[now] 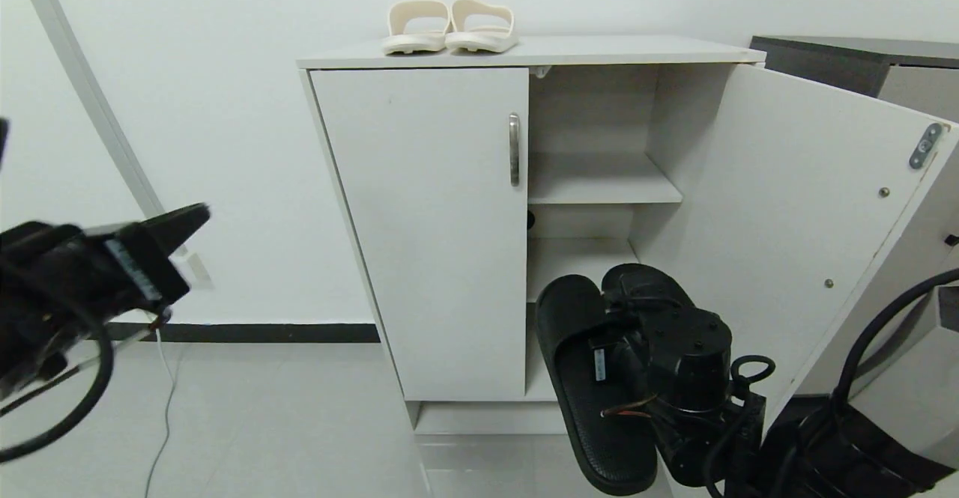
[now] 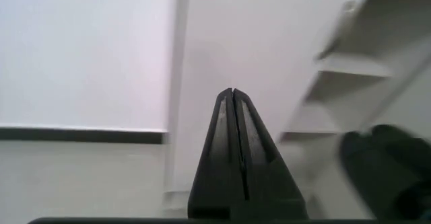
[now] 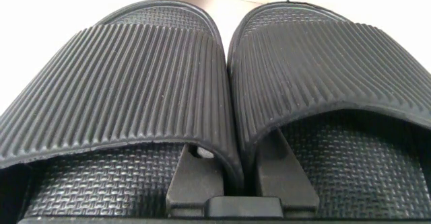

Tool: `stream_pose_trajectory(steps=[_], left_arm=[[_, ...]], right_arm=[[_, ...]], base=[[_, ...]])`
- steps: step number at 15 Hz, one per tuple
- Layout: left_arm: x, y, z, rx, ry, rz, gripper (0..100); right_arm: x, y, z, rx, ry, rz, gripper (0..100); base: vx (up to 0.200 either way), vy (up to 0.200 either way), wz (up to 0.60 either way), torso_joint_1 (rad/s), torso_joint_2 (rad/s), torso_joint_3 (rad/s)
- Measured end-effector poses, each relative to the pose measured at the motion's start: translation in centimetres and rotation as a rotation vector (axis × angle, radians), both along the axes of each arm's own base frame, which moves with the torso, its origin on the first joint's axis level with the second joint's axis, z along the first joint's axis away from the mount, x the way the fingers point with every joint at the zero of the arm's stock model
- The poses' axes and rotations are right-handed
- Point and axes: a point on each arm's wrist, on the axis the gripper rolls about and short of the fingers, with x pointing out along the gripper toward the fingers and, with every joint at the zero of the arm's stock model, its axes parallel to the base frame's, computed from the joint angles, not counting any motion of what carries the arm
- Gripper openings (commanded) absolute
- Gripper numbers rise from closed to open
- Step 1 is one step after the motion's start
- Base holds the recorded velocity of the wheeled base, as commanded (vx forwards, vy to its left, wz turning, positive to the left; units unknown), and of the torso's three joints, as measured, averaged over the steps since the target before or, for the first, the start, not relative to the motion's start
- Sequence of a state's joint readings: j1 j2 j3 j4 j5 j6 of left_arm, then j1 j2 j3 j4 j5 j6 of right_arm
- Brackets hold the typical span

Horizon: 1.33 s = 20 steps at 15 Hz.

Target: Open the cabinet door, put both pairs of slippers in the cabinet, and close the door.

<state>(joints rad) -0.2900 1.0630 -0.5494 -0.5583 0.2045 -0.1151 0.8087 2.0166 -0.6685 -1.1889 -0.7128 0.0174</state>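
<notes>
While the right gripper (image 3: 236, 173) clamps the inner strap edges of the black slippers (image 1: 592, 378) together, one finger tucked under each strap, the pair hangs just in front of the cabinet (image 1: 599, 50), level with its open right half. The right door (image 1: 787, 221) stands swung wide to the robot's right; the left door (image 1: 419, 243) is closed, its metal handle (image 1: 514, 150) upright at the inner edge.

The coming move turns on one line: the black pair's long axis runs from the robot toward the opening, strap ends foremost, with the lower shelf (image 1: 577, 258) straight ahead and slightly above. A forward push along that axis looks like the way in. The right arm is plainly the nearer one.

The left gripper (image 2: 232, 116), fingers pressed together on nothing, hovers well apart to the left, facing the wall. The white slippers (image 1: 449, 28) sit side by side on the cabinet's top, not yet stowed.

Small white labels on both grippers in the head view are too small to read
</notes>
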Motion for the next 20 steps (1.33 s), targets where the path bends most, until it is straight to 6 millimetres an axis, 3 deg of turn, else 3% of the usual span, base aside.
stream_pose_trajectory(steps=[4,8,10,13,20], left_arm=[[-8.0,3.5,-5.9,0.072,0.009,0.254,0],[-14.2,4.4,-12.7,0.117,0.088,0.343,0],[-15.5,4.2,-15.2,0.127,0.082,0.246,0],[-16.1,3.7,-17.0,0.153,0.071,0.048,0],[-16.3,3.6,-17.1,0.136,0.036,0.037,0]], right_arm=[[0.2,0.1,-0.4,-0.008,0.005,-0.005,0],[0.2,0.1,-0.5,-0.010,0.007,-0.002,0],[0.2,0.1,-0.5,-0.008,0.006,-0.003,0],[0.2,0.1,-0.6,-0.009,0.009,0.005,0],[0.9,0.6,-0.5,0.005,-0.001,0.005,0]], base=[[0.000,0.000,0.00,0.000,0.00,0.000],[0.000,0.000,0.00,0.000,0.00,0.000],[0.000,0.000,0.00,0.000,0.00,0.000],[0.000,0.000,0.00,0.000,0.00,0.000],[0.000,0.000,0.00,0.000,0.00,0.000]])
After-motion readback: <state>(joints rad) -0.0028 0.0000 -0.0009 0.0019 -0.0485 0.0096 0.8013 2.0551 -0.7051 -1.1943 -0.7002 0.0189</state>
